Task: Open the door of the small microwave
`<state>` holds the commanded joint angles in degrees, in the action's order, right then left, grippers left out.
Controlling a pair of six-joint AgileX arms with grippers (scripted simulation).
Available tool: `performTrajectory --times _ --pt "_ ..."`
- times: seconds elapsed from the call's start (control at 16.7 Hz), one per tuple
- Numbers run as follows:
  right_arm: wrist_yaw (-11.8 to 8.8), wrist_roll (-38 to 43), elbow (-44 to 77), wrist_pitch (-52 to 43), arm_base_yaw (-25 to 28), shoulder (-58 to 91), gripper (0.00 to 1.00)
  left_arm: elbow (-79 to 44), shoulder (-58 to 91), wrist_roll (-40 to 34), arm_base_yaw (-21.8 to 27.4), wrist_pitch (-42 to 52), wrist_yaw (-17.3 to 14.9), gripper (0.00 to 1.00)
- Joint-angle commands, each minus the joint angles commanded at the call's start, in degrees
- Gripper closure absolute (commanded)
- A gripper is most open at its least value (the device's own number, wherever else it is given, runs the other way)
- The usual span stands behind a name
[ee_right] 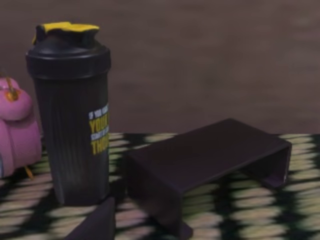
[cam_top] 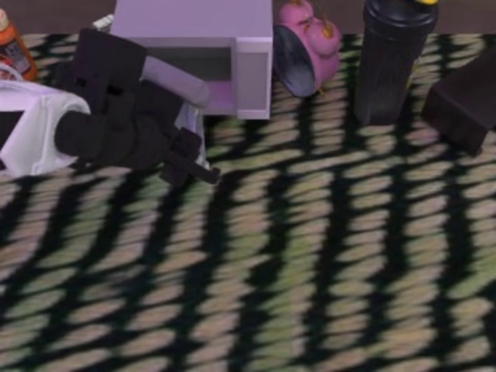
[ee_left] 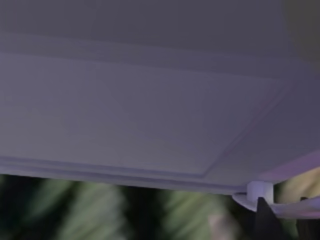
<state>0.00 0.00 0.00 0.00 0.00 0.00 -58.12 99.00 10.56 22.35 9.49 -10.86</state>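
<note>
Small microwave (cam_top: 194, 31): stood at desk's (cam_top: 310, 256) far edge, left of centre, cavity exposed. Door (cam_top: 174, 80): swung out leftward. My left gripper (cam_top: 190, 159): just before it; jaws' state I could not tell. Pink alarm clock (cam_top: 306, 43), black shaker (cam_top: 391, 58) stood rightward. Near desk lay bare.

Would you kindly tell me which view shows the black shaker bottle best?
The right wrist view: the shaker bottle stands upright, side-on, yellow lettering visible. The top view shows it foreshortened near the table's far edge. The left wrist view misses it.
</note>
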Motion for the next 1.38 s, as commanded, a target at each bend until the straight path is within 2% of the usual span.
performTrajectory --times 0.6,1.02,1.38 --pt "0.00 0.00 0.00 0.00 0.00 0.00 0.00 0.00 0.00 0.00 0.00 0.00 0.00 1.00" --pt "0.00 0.00 0.00 0.00 0.00 0.00 0.00 0.81 -0.87 3.38 -1.52 0.70 -2.73 1.00" --pt "0.00 0.00 0.00 0.00 0.00 0.00 0.00 0.87 -0.86 3.53 -1.59 0.76 -2.82 1.00"
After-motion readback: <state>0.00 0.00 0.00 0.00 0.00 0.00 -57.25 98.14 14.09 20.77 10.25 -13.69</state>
